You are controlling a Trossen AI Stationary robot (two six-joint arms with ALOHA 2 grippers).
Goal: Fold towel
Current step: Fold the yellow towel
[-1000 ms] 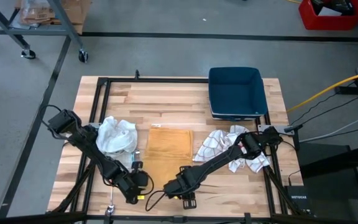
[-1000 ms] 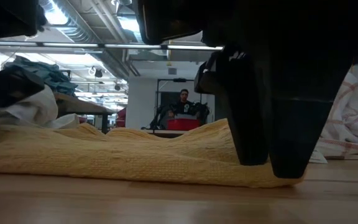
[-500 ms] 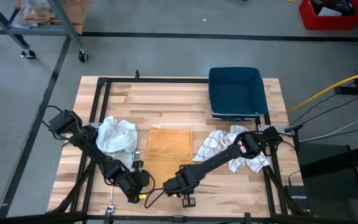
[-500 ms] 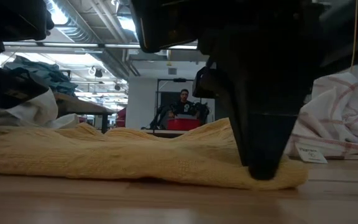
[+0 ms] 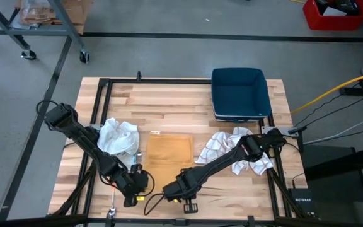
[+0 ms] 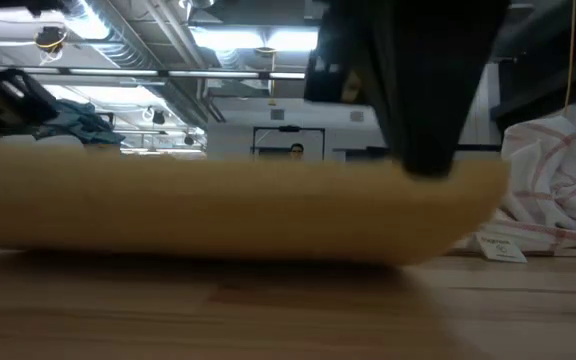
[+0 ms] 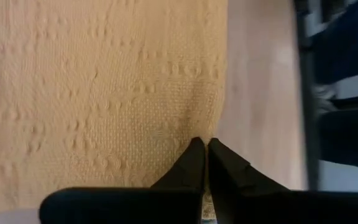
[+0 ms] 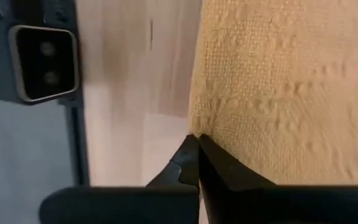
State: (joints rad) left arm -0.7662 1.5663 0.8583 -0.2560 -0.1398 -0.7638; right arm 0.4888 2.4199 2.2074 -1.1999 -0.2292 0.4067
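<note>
A yellow woven towel [image 5: 169, 154] lies spread on the wooden table's middle. Its near edge [image 6: 238, 210] is raised off the wood, while its far part rests on the table. My left gripper [image 5: 142, 179] is shut at the towel's near left corner. My right gripper [image 5: 182, 181] is shut at the near right corner and shows in the low view as a dark finger pair [image 6: 426, 150] above the raised edge. My left gripper pinches the towel's near left corner [image 7: 211, 132] between its two shut fingers, slanting down from the near side. The corner is lifted off the wood; how many layers, I cannot tell. My right gripper pinches the near right corner [image 8: 197, 127] between its shut fingers [image 8: 211, 163], pointing steeply down. The corner hangs raised above the table, and the edge runs roughly level toward the other corner.
A crumpled white cloth [image 5: 118, 137] lies left of the towel, a checked cloth [image 5: 230, 150] right of it. A dark blue bin [image 5: 239, 93] stands at the far right. Black frame rails [image 5: 99, 107] run along the table's sides. A small camera block [image 8: 45, 62] sits near the front edge.
Both grippers have shut on the towel's near corners and then risen. The near edge has come up off the wood and now hangs above it, while the far part has stayed on the table.
</note>
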